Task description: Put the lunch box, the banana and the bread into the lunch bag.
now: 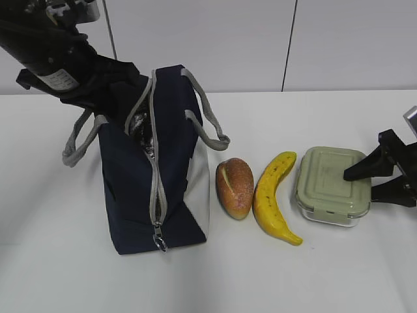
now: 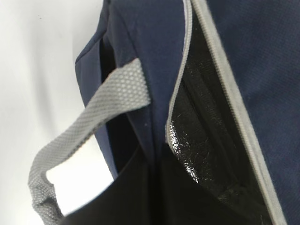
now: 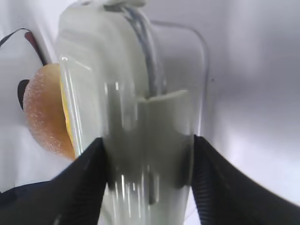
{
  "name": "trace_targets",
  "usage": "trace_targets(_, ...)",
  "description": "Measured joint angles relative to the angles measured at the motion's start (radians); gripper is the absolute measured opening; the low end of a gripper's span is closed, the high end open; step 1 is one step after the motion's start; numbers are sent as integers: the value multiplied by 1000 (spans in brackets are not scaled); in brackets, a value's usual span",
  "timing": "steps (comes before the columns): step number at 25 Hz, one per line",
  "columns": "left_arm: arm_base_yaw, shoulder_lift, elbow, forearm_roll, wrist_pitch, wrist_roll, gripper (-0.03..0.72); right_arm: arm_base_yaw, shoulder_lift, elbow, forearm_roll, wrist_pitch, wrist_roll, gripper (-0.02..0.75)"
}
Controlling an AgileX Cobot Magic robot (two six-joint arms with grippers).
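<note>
The navy lunch bag (image 1: 169, 163) stands at the left with its zipper open at the top. My left gripper (image 1: 133, 107) is shut on the left edge of the opening. In the left wrist view the gripper (image 2: 154, 187) pinches the navy fabric (image 2: 154, 47) beside the shiny black lining (image 2: 201, 131). The bread (image 1: 234, 188), the banana (image 1: 273, 199) and the lunch box (image 1: 329, 179) lie in a row to the right of the bag. My right gripper (image 1: 361, 186) is closing on the box's right end. In the right wrist view its fingers (image 3: 89, 178) are at both sides of the box (image 3: 140, 93), with the bread (image 3: 47, 117) beyond it.
Two grey webbing handles (image 1: 78, 140) (image 1: 208, 117) hang off the bag's sides; one crosses the left wrist view (image 2: 93, 108). The metal ring pull (image 1: 159, 244) sits low on the bag's front. The white table (image 1: 326, 274) extends in front; a white wall stands behind.
</note>
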Motion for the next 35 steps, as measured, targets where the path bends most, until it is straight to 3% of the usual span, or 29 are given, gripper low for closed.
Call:
trace_targets(18,0,0,0,-3,3,0,-3,0,9,0,136,54,-76,384)
trace_targets(26,0,0,0,-27,4,0,-3,6,9,-33,358,131,-164,384)
trace_targets(30,0,0,0,-57,4,0,-3,45,-1,-51,425,126,-170,384)
trace_targets(35,0,-2,0,-85,4,0,-3,158,-64,-55,491,124,-172,384)
